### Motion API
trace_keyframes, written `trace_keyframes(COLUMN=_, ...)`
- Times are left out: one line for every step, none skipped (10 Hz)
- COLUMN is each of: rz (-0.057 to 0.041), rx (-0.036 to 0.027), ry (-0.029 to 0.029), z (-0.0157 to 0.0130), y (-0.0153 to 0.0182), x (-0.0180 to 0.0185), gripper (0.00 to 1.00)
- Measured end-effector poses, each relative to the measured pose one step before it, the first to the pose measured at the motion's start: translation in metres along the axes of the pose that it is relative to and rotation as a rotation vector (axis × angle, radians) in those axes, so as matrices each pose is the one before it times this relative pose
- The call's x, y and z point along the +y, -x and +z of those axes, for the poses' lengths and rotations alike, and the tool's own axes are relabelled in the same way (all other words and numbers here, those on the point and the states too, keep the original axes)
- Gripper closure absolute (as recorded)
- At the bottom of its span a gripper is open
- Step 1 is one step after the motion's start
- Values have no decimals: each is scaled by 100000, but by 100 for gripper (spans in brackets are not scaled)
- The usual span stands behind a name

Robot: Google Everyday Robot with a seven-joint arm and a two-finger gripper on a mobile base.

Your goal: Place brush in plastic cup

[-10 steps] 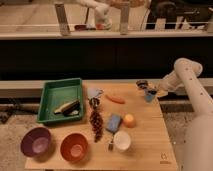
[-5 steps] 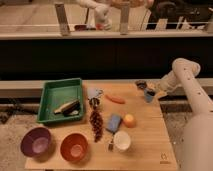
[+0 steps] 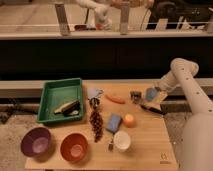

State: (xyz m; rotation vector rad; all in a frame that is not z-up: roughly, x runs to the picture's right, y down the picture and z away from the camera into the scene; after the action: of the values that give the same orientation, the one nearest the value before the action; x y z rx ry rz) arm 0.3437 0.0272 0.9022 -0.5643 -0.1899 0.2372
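Note:
The plastic cup (image 3: 151,93), small and light blue, stands near the table's far right edge. The brush (image 3: 151,107), a slim black stick, lies flat on the table just in front of the cup, pointing right. My gripper (image 3: 158,95) is at the end of the white arm that comes in from the right. It is low over the table, right next to the cup's right side and just above the brush's far end. I cannot tell whether it touches either one.
The brush's grey head (image 3: 135,96) and an orange carrot (image 3: 116,99) lie left of the cup. A blue sponge (image 3: 114,122), white mug (image 3: 121,141), grapes (image 3: 95,124), orange bowl (image 3: 74,146), purple bowl (image 3: 36,141) and a green tray (image 3: 50,95) with a tan-handled brush (image 3: 67,107) fill the table's left and front.

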Motion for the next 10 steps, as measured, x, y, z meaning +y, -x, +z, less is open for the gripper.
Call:
trace_keyframes(rz=44, rx=96, ry=7, z=22, y=-15, x=6, gripper=20)
trace_keyframes(rz=-30, rx=98, ry=-62, z=-2, y=4, x=9, gripper=20)
trace_keyframes(rz=-210, rx=344, ry=-423, z=-44, y=-26, x=-4, gripper=20)
trace_keyframes(rz=-1516, rx=675, ry=-1709, z=-309, y=228, x=26, gripper=20)
trace_keyframes(rz=-1181, rx=855, ry=-679, z=-189, y=24, x=117, gripper=20)
trace_keyframes(rz=-1708, rx=782, ry=-875, z=-267, y=282, x=-21, gripper=20)
trace_keyframes(rz=-1676, rx=383, ry=-564, z=-46, y=531, x=-38, gripper=20)
trace_keyframes(rz=-134, rx=55, ry=-30, z=11, y=21, x=29, gripper=20)
trace_keyframes(rz=137, rx=74, ry=-11, z=-36, y=-120, x=40, gripper=20)
trace_keyframes(rz=48, rx=19, ry=23, z=2, y=-31, x=13, gripper=20)
